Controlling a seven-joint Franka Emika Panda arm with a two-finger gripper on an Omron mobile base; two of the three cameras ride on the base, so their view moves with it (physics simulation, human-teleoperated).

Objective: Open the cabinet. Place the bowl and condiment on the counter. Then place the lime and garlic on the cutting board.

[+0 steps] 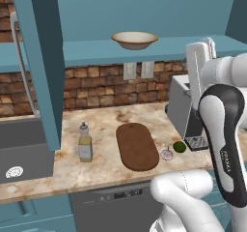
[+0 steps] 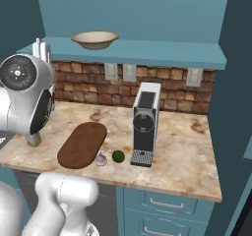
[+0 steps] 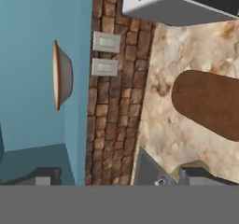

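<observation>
Cabinet (image 1: 144, 13) stands open, bowl (image 1: 134, 39) on its shelf, off to the gripper's (image 3: 119, 176) side in the rolled hand view. Counter (image 1: 106, 163) carries the cutting board (image 1: 137, 146) and bottle (image 1: 85, 143); lime (image 1: 179, 147) and garlic (image 1: 167, 154) lie beside the board. Finger spread: can't tell.

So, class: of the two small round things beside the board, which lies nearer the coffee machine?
The lime, dark green. The pale garlic sits between it and the cutting board, farther from the coffee machine.

Matt dark wooden cutting board (image 1: 137, 146) – on blotchy, polished marbled stone counter (image 1: 106, 124) – rough brick backsplash (image 1: 96, 83)
</observation>
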